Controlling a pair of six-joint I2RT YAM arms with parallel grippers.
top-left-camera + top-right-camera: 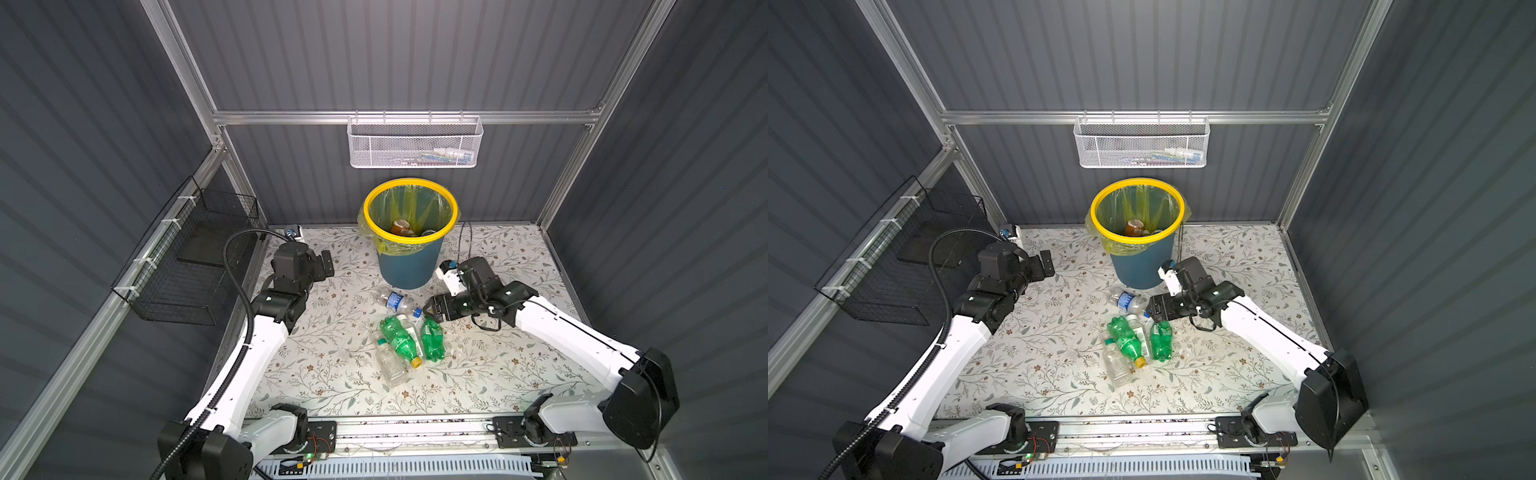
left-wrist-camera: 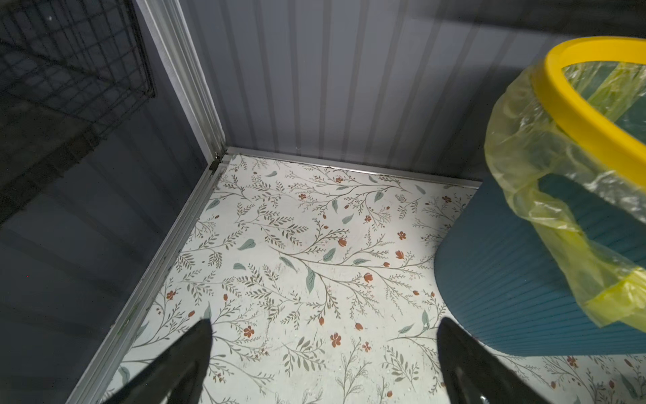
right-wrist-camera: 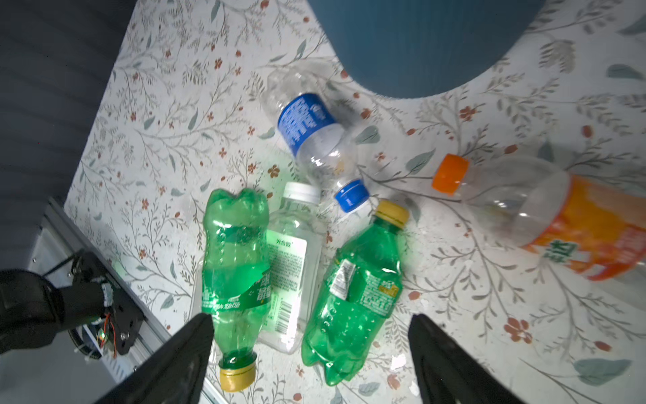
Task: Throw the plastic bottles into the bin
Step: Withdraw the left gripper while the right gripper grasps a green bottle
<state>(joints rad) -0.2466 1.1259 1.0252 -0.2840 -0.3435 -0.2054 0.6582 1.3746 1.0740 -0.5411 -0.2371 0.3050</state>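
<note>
While the left gripper (image 2: 323, 328) hangs with black fingers wide apart beside it, the ribbed blue bin (image 1: 409, 266), yellow-rimmed and film-lined, stands at the rear; crumpled clear and green plastic bottles (image 1: 399, 338) lie before it under the right gripper (image 3: 311, 320), fingers spread, empty.

High top views and close wrist views all share the bin (image 1: 409, 270).

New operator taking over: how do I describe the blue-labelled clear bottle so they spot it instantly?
Find the round dark-blue plastic bin with the yellow rim. Between its base and the cluster of green plastic bottles lies a clear plastic bottle on its side. It alone has a blue label and blue cap.
</note>
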